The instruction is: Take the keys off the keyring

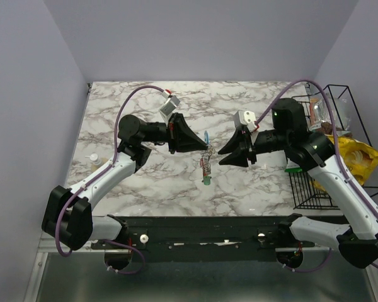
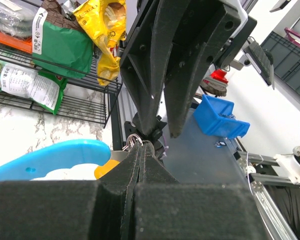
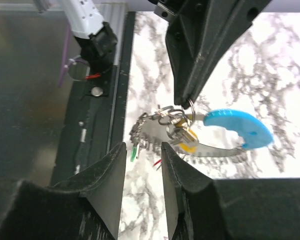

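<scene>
The keyring hangs above the table's middle, with a blue part and a grey toothed part. In the right wrist view its grey part and blue part show clearly. Small wire rings carry the keys: a green one, a red one and a yellow-headed one. My left gripper is shut on a small wire ring of the keyring and holds the bunch up. My right gripper is open, just short of the hanging keys, touching nothing.
A black wire rack with snack bags stands at the table's right edge. A small white bottle lies at the left edge. The dark base rail runs along the near edge.
</scene>
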